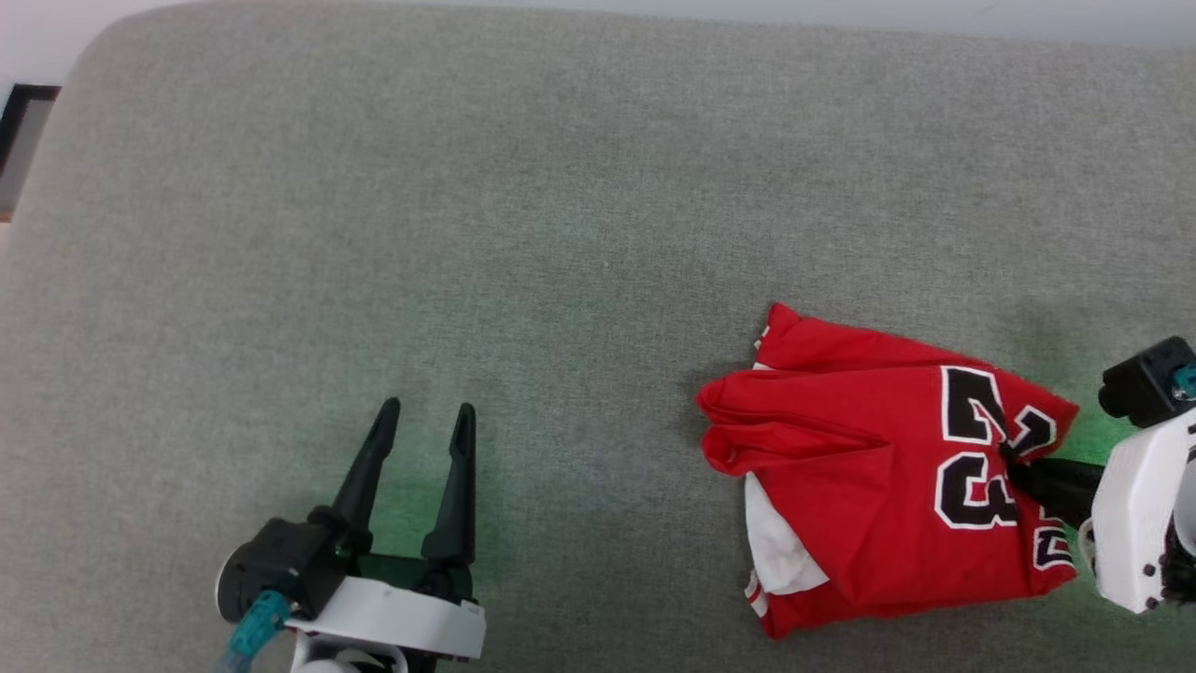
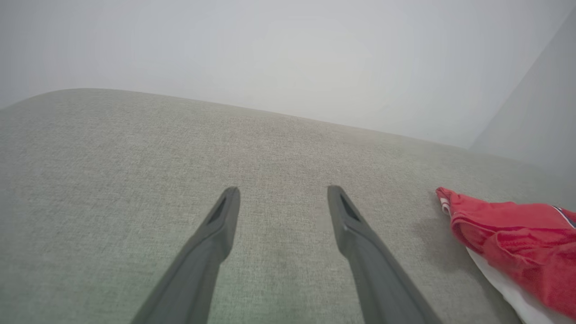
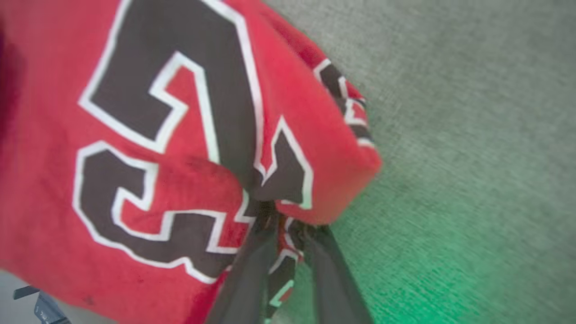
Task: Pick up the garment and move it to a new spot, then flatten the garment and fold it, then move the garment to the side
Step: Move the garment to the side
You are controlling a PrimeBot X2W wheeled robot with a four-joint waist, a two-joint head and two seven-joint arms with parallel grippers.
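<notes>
Cloth of the garment (image 1: 860, 477) is bunched between the narrowed fingers of my right end effector (image 1: 1017, 465), gripped at the black-and-white number (image 1: 962, 407) near its right edge. It lies crumpled on the grey fabric surface (image 1: 561, 187), stretching left from that end effector. My left end effector (image 1: 428, 408) stands wide and holds nothing, with the garment well off to its right.
</notes>
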